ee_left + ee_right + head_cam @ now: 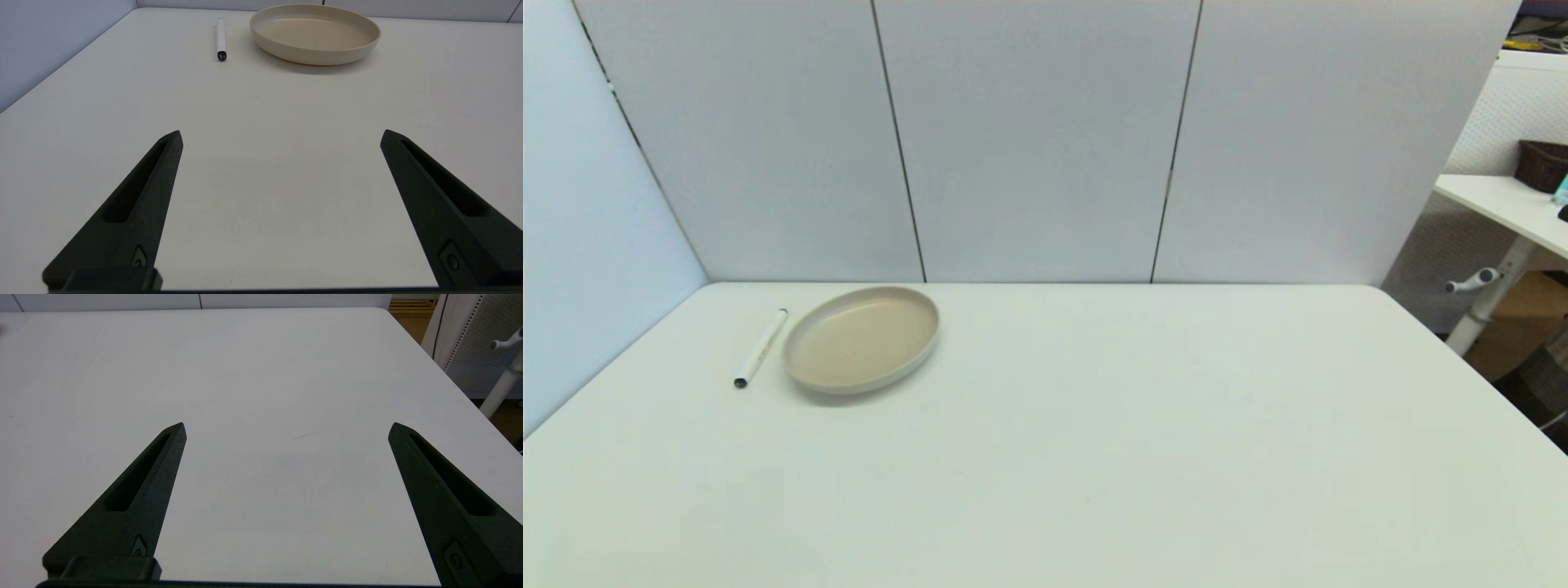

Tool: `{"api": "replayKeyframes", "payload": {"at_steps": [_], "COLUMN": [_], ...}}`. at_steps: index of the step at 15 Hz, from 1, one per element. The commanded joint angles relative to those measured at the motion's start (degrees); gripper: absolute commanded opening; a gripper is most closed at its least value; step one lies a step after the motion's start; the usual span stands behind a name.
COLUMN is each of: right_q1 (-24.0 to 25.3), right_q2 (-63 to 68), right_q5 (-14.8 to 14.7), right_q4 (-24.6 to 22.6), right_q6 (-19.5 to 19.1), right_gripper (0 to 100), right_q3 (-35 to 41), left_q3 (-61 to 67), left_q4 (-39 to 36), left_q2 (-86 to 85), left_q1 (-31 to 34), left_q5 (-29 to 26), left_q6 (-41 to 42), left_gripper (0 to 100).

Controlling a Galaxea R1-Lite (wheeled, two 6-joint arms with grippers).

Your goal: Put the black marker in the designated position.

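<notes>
Table [1094, 457]: white top, bounded at the back and on the robot's left by pale partition panels [1037, 139].
Plate [862, 339]: beige, round, shallow, nothing seen inside; set on the table's far left part, close to the back panels.
Left gripper [282, 136]: seen only in its own wrist view, held low over bare tabletop at the near side, well apart from plate and marker. Fingers [135, 204] spread wide; nothing is held between them.
Right gripper [286, 428]: seen only in its own wrist view, over bare table on the right side. Fingers [139, 494] spread wide; nothing is gripped.
Black marker [761, 348]: white barrel, dark cap at the near end; laid flat on the table just beside the plate, on the plate's left, not touching it. Barrel is angled with its far end leaning toward the plate.
</notes>
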State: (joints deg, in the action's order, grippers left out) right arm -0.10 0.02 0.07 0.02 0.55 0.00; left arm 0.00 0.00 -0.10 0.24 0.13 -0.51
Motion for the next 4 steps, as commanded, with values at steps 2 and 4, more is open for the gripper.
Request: {"api": "replayKeyframes", "payload": {"at_steps": [2, 4], "right_q1": [0.01, 0.01], "right_q2": [0.06, -0.02], "right_q5": [-0.07, 0.01], "right_q4": [-0.02, -0.02], "right_q6": [-0.11, -0.11], "right_gripper": [100, 100], "right_q3": [0.00, 0.00], "left_q3": [0.00, 0.00], "left_q4": [0.00, 0.00], "left_q2": [0.10, 0.10], "left_q1": [0.02, 0.02], "left_q5": [-0.05, 0.04], "left_q6": [-0.10, -0.02], "left_gripper": [100, 100]}}
